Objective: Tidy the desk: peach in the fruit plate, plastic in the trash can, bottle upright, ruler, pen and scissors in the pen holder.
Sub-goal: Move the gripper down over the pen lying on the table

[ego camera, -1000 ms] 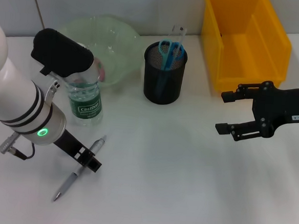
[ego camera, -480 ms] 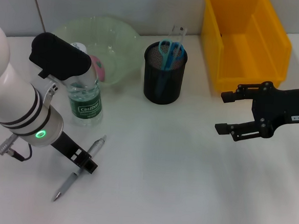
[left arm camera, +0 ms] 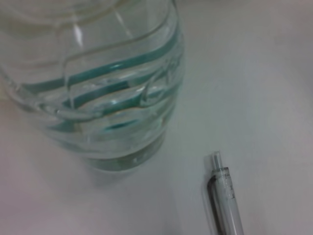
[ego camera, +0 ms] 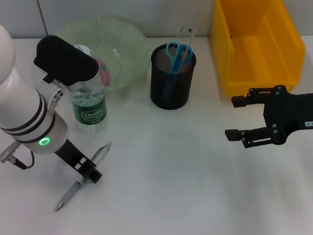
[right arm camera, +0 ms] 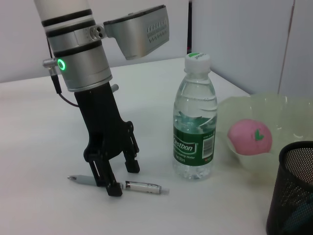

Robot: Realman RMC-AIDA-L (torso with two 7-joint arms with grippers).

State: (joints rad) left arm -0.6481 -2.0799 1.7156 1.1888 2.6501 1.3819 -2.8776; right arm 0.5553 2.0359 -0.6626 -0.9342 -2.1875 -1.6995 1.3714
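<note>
The left claw (right arm camera: pixel 121 180) stands open on the white tabletop (ego camera: pixel 184 178), its fingers on both sides of the slim silver pen (ego camera: pixel 82 182). The right claw (ego camera: pixel 239 118), open, hangs well apart.

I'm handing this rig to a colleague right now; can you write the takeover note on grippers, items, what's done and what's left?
Left gripper: open, down at the table, fingers straddling the pen, not closed on it.
Right gripper: open, empty, hovering in front of the yellow bin.
Done: bottle stands upright beside the fruit plate; peach lies in the plate; scissors and ruler stand in the pen holder.
Left: close on the pen, carry it to the pen holder.
Plastic: the bottle on the table; the bin's contents cannot be confirmed.
</note>
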